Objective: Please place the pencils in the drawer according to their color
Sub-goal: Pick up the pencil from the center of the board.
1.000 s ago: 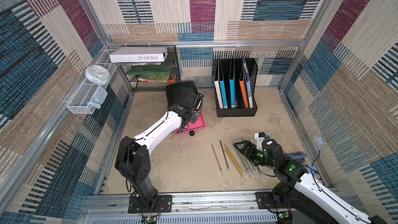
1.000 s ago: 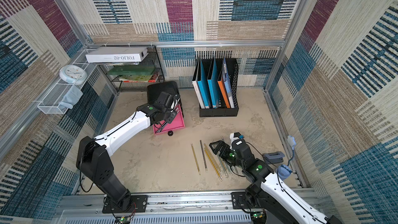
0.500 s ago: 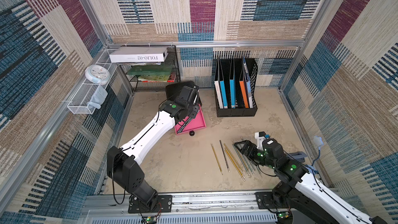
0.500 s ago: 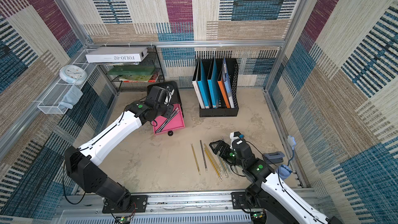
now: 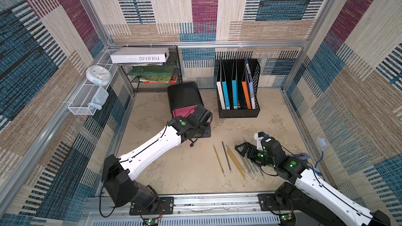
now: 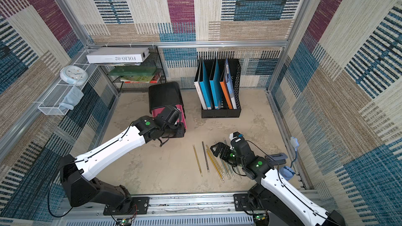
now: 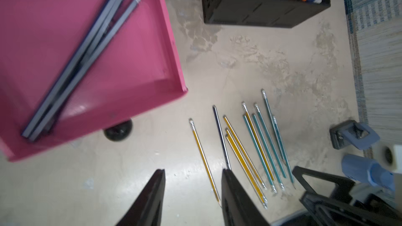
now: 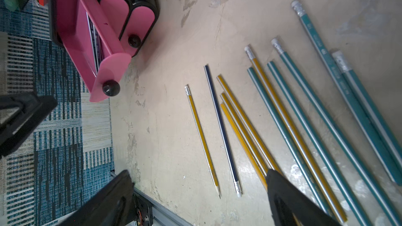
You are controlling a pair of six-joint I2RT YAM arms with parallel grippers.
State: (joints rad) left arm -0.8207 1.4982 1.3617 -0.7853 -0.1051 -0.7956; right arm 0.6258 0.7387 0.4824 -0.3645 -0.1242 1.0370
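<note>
The drawer chest (image 5: 185, 95) (image 6: 164, 94) stands at the back, its top pink drawer (image 7: 130, 72) (image 8: 87, 40) pulled out. Black pencils (image 7: 87, 57) lie slantwise in that drawer. My left gripper (image 7: 193, 171) hovers open and empty just in front of the drawer, over bare table. On the table lie yellow pencils (image 5: 218, 159) (image 8: 201, 135), one dark pencil (image 5: 226, 157) (image 8: 221, 131) and several teal pencils (image 5: 250, 164) (image 8: 315, 105). My right gripper (image 8: 198, 172) (image 5: 241, 150) hangs wide open above the near ends of these pencils, holding nothing.
A black file holder (image 5: 238, 90) with blue and orange folders stands at the back right. A wire shelf (image 5: 152, 72) with books and a white box is at the back left. A grey-blue fixture (image 5: 302, 156) sits by the right wall. A metal rail (image 5: 217, 202) runs along the front edge.
My left arm has drawn back from over the pink drawer toward the front, its jaws spreading wider. The black pencils stay in the drawer. The right arm has shifted only slightly.
</note>
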